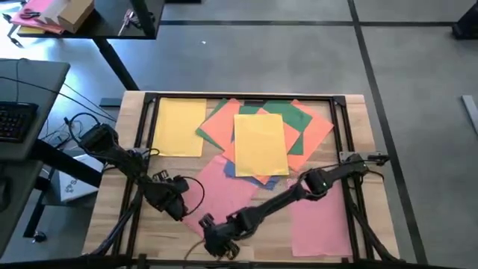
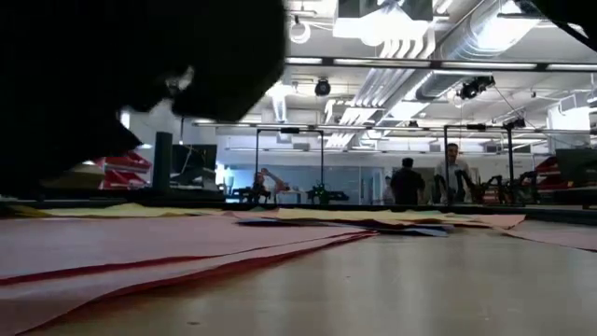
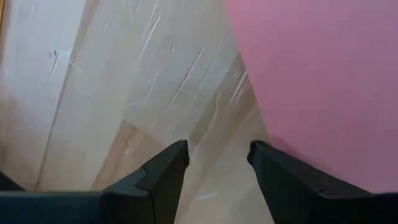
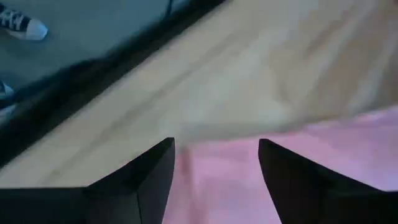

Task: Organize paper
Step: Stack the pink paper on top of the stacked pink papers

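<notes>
Paper (image 1: 224, 190) lies flat across the desk (image 1: 112, 217), pink sheets nearest us, the yellow, orange and green heap farther back. We judge each sheet light, limp and slippery, best pinched at a free corner. Both the left tool (image 3: 217, 163) and right tool (image 4: 216, 158) hang spread apart over the near pink sheet's edge, holding nothing.

Bare light wooden tabletop (image 1: 112, 217) lies open along the near left edge, beside the flat pink paper sheet (image 1: 224, 190). The black metal frame rails (image 1: 246, 97) fence the far and side edges. The overlapping pile of yellow, orange, green and blue sheets (image 1: 261, 138) covers the far centre. The dark right arm (image 1: 299, 190) stretches diagonally across the near middle, blocking passage there.
</notes>
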